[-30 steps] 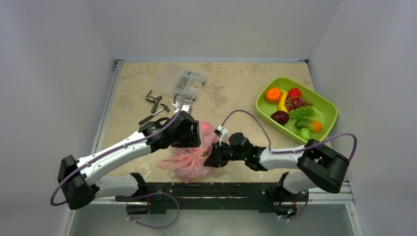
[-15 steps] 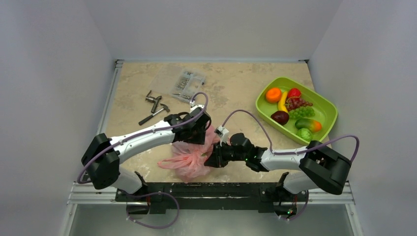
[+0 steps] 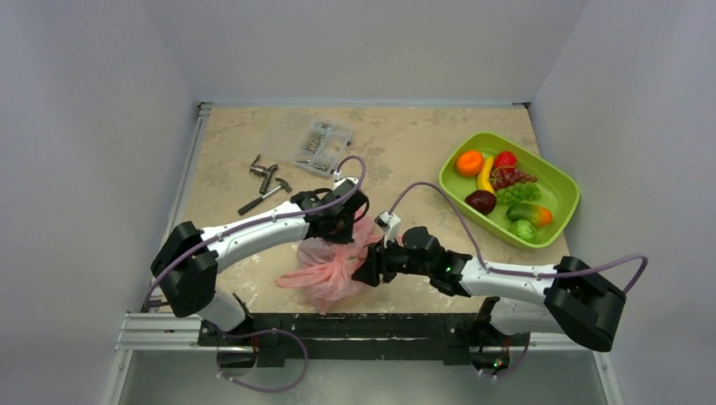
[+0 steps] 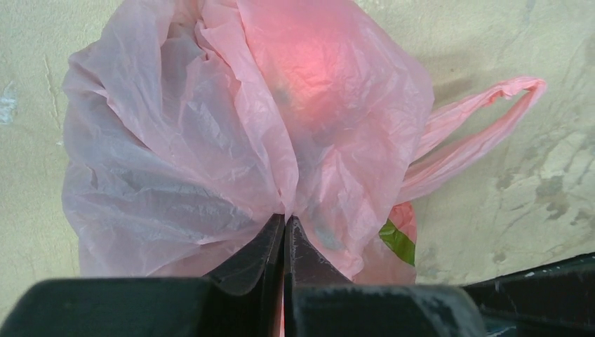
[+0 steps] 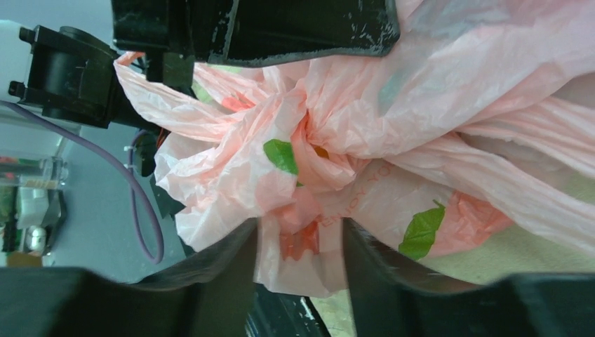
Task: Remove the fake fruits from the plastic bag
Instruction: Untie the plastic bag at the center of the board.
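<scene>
From above, the plastic bag (image 3: 325, 268) lies at six o'clock, the fake fruits (image 3: 517, 192) in a green tray (image 3: 567, 190) at two. Left wrist: left gripper (image 4: 284, 223) pinched tight on bag film. Right wrist: right gripper (image 5: 300, 242) parted, film bunched between its jaws

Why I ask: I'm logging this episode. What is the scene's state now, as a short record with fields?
bag: pink plastic bag, crumpled on the table between both arms
left end effector: shut, pinching the bag's film
right end effector: jaws apart, bag film between them
tray: green tray at right, holding fake fruits
bag contents: reddish rounded shape shows through film; identity unclear
other: screw box, metal tools
</scene>
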Robot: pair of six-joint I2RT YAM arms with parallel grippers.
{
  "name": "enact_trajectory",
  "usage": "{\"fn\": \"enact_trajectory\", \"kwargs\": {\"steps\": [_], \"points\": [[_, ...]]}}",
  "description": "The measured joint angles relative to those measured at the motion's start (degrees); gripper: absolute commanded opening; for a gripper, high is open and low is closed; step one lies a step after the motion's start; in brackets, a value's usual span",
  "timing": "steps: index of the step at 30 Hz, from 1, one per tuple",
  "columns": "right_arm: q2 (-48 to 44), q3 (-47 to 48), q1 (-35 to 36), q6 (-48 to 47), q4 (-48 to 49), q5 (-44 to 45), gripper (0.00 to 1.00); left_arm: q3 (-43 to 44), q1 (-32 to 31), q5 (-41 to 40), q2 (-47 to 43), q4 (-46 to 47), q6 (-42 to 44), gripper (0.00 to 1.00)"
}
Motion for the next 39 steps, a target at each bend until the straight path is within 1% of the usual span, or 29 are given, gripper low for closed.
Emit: {"fn": "enact_trajectory", "kwargs": {"steps": [5, 8, 12, 13, 16, 21, 25, 32, 35, 39], "points": [[-1.6, 2.4, 0.1, -2.2, -2.7, 2.2, 0.66, -0.9, 0.0, 1.8, -4.0, 0.9, -1.7, 0.00], [-1.6, 4.5, 0.1, -3.3, -3.0, 2.8, 0.66, -1.3, 0.0, 2.5, -6.6, 1.6, -2.8, 0.00], [-1.1, 7.5, 0.1, -4.4, -4.4, 3.7, 0.66, -1.3, 0.0, 3.3, -7.8, 2.1, -3.7, 0.00], [-0.7, 8.3, 0.1, -4.7, -4.7, 3.7, 0.63, -1.3, 0.0, 3.3, -7.8, 2.2, -3.9, 0.00], [-0.1, 9.4, 0.1, -5.0, -4.7, 3.7, 0.37, -1.3, 0.0, 3.2, -7.8, 2.1, -4.9, 0.00], [-0.1, 9.1, 0.4, -5.3, -4.0, 3.4, 0.00, -1.3, 0.7, 1.5, -8.4, 0.7, -6.6, 0.00], [-0.8, 5.1, 0.4, -4.3, -0.2, 2.5, 0.00, -1.3, 4.8, 1.7, -10.1, 0.7, -7.6, 0.00], [-2.1, -6.9, 0.3, -0.3, 7.3, 2.8, 0.00, -1.3, 13.6, 4.2, -15.6, 0.5, -7.1, 0.00], [-6.3, -10.2, 0.4, 0.9, 5.8, 4.4, 0.00, -1.3, 16.4, 4.5, -18.3, 0.0, -6.0, 0.00], [-15.3, -10.9, 0.4, 1.5, 0.3, 8.9, 0.00, -2.1, 19.1, 4.4, -22.8, -0.4, -4.8, 0.00]]}}
